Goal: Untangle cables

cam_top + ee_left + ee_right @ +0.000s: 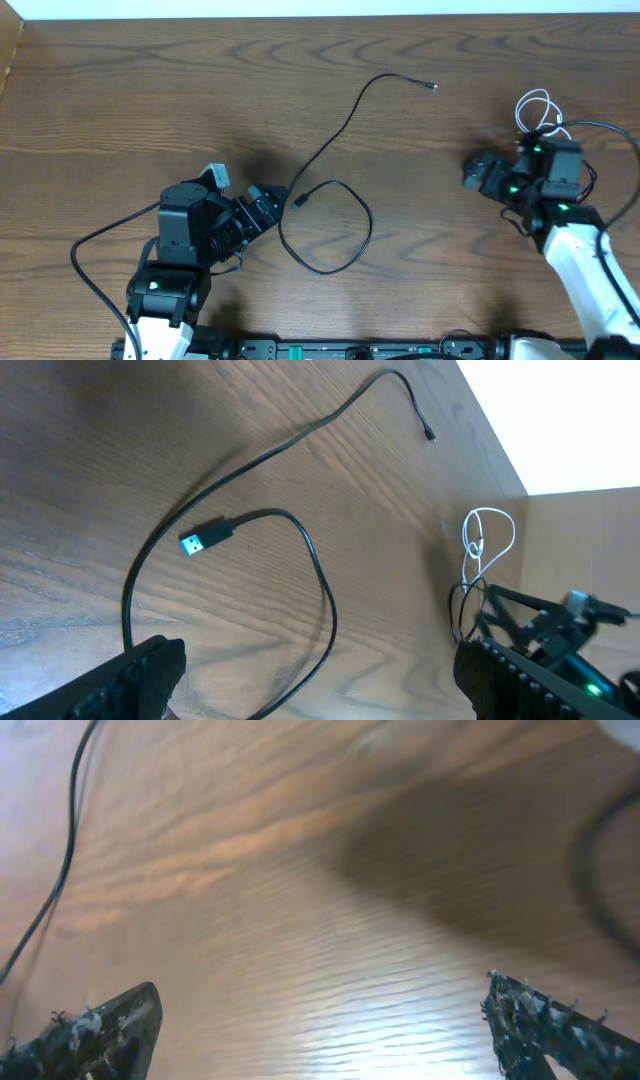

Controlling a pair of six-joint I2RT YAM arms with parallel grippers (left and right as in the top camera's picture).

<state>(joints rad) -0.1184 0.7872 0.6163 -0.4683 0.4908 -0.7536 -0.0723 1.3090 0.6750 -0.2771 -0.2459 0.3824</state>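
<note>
Fingers (140,680) of your left gripper (268,203) stand wide and empty, just left of the looped long thin black cable (369,225), seemingly poised to grab it. Your right gripper (470,175) is equally wide, with the short white looped cord (478,545) behind it, far right.

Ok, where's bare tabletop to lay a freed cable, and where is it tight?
Widest bare patch: the far-left table, bordered by the far edge, the left hand and the long run of the black cable. Also free: between that cable's loop and the right hand. Crowded: the far-right corner, where the white cable bunches beside the right arm.
</note>
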